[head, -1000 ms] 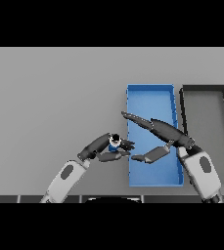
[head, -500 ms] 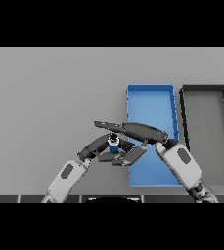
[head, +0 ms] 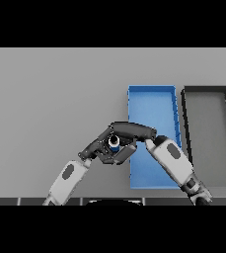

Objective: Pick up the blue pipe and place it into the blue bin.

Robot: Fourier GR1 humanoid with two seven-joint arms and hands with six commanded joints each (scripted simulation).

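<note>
Blue pipe (head: 114,143), seen end-on and apparently upright, held in the left hand above the counter (head: 50,99) just outside the blue bin's (head: 151,99) left wall, toward the counter's near edge. Left robot hand (head: 102,148) curls about it from the left; right robot hand (head: 131,131) reaches across with fingers bent round it. The bin lies immediately right of the pipe; a dark bin (head: 208,128) stands beyond
</note>
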